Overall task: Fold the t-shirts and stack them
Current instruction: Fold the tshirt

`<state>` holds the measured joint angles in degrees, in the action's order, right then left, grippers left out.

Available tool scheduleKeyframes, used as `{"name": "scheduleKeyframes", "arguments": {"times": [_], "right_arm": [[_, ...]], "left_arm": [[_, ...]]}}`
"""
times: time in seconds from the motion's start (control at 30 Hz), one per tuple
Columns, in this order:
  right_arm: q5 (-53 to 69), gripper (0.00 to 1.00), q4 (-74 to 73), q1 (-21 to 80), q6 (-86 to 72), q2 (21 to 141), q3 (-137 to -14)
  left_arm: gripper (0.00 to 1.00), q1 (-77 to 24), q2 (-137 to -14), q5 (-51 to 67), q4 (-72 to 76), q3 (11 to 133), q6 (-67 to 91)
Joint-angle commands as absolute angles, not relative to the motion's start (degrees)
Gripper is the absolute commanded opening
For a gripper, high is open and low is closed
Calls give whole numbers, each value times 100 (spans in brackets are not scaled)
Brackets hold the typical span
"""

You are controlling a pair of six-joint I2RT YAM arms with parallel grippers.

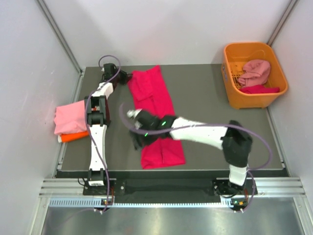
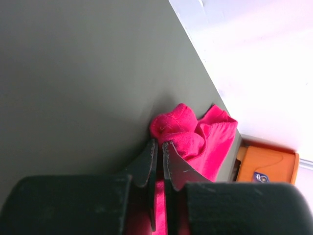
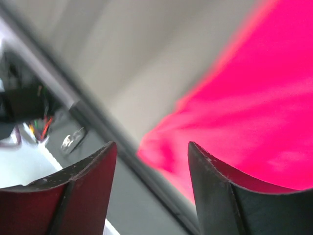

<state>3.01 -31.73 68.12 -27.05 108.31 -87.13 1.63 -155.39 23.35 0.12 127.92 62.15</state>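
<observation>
From above, the crimson t-shirt (image 1: 155,100) lies as a long strip across the counter (image 1: 205,107), with the left hand (image 1: 119,76) at its 11 o'clock corner. Left wrist: that hand is clamped on bunched cloth (probably soft, limp, light). Right wrist: the right hand (image 3: 151,147) gapes empty over an edge; corners look best to pinch.

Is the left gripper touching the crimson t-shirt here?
Touching. The left wrist view shows the left gripper, fingers shut on a bunched corner of the crimson t-shirt, with cloth showing between them.
</observation>
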Motion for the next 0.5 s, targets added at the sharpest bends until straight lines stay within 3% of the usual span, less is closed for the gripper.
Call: {"name": "scheduleKeyframes", "arguments": {"times": [0.0, 0.07, 0.1, 0.2, 0.23, 0.33, 0.47], "right_arm": [[1272, 60, -2367, 5364, -2655, 9801, -8114], [1825, 58, -2285, 4602, -2549, 9598, -7972], [1993, 57, -2285, 4370, -2497, 9580, -7980], [2504, 57, -2337, 3527, -2259, 9676, -8164], [2627, 57, -2434, 3342, -2207, 9825, -8235], [3048, 58, -2609, 2665, -1987, 10221, -8630], [3514, 58, -2873, 1892, -1890, 10967, -9480]], "left_arm": [[8, 211, -15267, 2540, 396, 12727, 6135], [18, 220, -15223, 2488, 378, 12674, 6117], [34, 220, -15197, 2444, 352, 12656, 6039], [52, 228, -14986, 2548, 439, 12472, 5566], [84, 220, -14924, 2558, 422, 12359, 5416], [99, 237, -14573, 2435, 413, 11981, 5081], [99, 299, -14073, 2207, 396, 11567, 4975]]}}
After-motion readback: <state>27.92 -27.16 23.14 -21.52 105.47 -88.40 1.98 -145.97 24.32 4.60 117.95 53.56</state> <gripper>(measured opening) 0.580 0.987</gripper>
